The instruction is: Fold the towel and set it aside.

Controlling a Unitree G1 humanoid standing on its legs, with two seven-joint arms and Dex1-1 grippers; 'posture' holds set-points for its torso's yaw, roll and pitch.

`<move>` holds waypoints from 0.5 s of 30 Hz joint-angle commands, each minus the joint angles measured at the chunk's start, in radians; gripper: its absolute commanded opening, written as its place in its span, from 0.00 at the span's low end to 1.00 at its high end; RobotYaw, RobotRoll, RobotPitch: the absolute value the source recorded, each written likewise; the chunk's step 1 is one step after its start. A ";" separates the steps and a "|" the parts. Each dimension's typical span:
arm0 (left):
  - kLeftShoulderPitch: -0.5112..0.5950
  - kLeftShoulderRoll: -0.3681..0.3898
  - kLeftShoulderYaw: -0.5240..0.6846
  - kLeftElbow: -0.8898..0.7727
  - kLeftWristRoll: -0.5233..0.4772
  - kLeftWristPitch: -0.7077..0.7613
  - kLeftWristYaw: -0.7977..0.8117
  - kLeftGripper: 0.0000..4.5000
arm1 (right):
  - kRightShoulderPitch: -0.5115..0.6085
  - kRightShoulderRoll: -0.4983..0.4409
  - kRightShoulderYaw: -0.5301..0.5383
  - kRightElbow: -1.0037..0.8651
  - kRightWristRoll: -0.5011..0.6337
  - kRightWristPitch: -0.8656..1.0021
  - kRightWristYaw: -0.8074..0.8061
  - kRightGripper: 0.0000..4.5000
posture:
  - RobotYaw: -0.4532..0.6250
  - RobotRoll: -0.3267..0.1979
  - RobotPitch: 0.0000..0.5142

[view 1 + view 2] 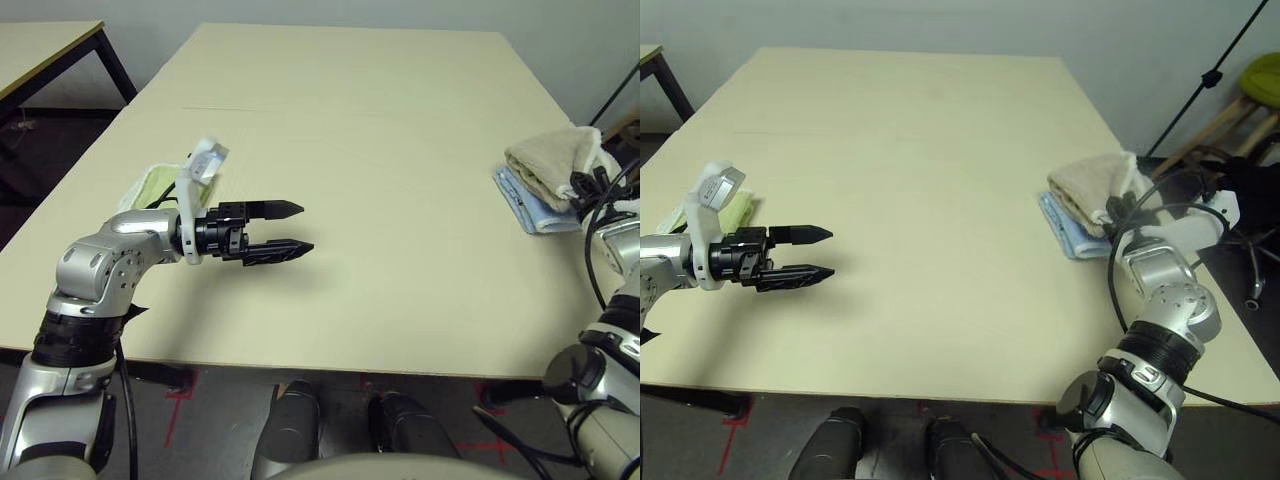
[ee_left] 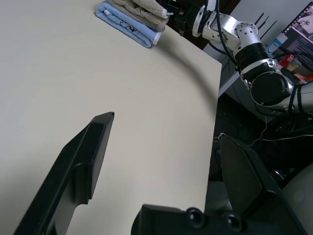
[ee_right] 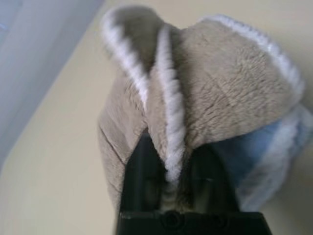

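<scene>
At the far right edge of the table (image 1: 940,200), the towel (image 1: 1088,182) lies folded in a rumpled beige bundle on top of a folded light blue towel (image 1: 1065,228), both close to the table's right side. The right gripper (image 3: 171,181) is directly at this bundle: in its wrist view the two black fingers (image 3: 139,171) sit on either side of a white corded edge of the beige cloth, with terry pile bunched around them. The fingers stand slightly apart, and it cannot be told whether they pinch the edging or merely lie against it. The towel lies straight ahead of this gripper, touching it, its long side running roughly away from the robot along the table edge. The left gripper (image 1: 290,229) hovers well apart, over the bare left part of the table, fingers spread wide and empty, pointing toward the right. Behind it rests a folded lime-green towel (image 1: 152,185). The right arm is plainly the nearer one, so letting go and drawing back looks like its job
</scene>
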 commanded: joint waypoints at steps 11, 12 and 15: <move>0.065 0.034 0.134 -0.117 -0.135 0.158 0.110 1.00 | 0.289 -0.024 -0.014 -0.561 0.434 0.593 -0.167 0.99 | 0.53 0.62 0.26; 0.082 0.032 0.159 -0.130 -0.154 0.167 0.126 1.00 | 0.297 -0.034 -0.020 -0.575 0.463 0.609 -0.181 0.99 | 0.53 0.62 0.26; 0.116 0.013 0.232 -0.143 -0.180 0.176 0.211 1.00 | 0.315 -0.087 -0.002 -0.618 0.529 0.618 -0.164 0.99 | 0.52 0.62 0.26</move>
